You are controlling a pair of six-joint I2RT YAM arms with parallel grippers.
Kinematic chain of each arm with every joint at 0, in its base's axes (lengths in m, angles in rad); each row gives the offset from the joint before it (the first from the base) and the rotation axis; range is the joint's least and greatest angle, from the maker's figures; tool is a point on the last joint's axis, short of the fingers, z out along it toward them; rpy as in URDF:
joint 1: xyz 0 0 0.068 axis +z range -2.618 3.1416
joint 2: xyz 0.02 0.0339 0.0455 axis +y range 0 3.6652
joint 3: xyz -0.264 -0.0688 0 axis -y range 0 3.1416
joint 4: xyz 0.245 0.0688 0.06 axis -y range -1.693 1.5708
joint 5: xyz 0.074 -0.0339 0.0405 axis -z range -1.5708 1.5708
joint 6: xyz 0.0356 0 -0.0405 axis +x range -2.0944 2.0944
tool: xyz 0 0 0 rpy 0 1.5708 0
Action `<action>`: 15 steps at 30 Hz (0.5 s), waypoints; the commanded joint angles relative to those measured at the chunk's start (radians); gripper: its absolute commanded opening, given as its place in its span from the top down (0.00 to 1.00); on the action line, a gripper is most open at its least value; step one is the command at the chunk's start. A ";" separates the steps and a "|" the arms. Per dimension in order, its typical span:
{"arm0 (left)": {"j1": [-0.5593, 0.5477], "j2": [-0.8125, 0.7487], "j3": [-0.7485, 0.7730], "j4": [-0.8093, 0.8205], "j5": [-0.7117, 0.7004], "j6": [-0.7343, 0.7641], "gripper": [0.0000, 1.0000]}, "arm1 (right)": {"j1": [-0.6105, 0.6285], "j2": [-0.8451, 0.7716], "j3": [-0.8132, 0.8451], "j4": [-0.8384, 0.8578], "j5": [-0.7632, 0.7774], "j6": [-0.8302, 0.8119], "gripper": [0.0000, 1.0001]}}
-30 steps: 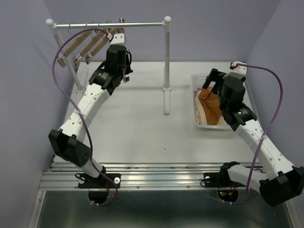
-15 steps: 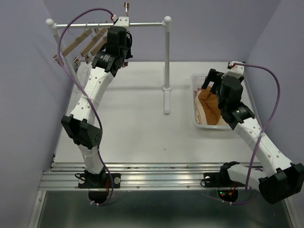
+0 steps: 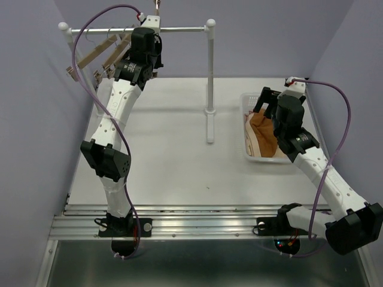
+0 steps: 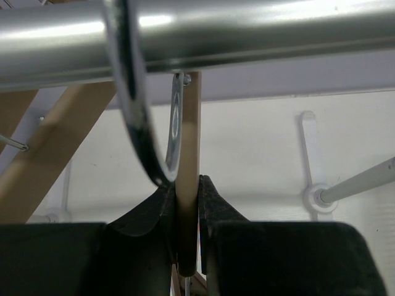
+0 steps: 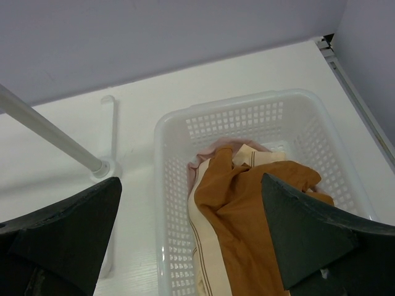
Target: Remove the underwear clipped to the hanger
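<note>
My left gripper is pinched narrow on a wooden hanger at the rail, far left. A hard yank could snag a hook and drag the rail over. Right gripper gapes wide and holds nothing, over the basket on the right, with the underwear piled inside.

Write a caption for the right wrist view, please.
Open right gripper hovers above the underwear lying in the white basket.

No text seems readable anywhere.

Pink underwear mostly beneath orange-brown pair.
</note>
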 commanded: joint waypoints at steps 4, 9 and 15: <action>0.034 0.041 0.090 0.062 0.037 0.016 1.00 | 0.000 -0.003 -0.010 0.059 0.021 -0.018 0.00; 0.041 0.038 0.047 0.051 0.042 0.004 1.00 | 0.000 0.000 -0.010 0.061 0.020 -0.020 0.00; 0.041 -0.008 -0.055 0.063 0.040 -0.029 1.00 | 0.000 0.003 -0.008 0.062 0.012 -0.021 0.00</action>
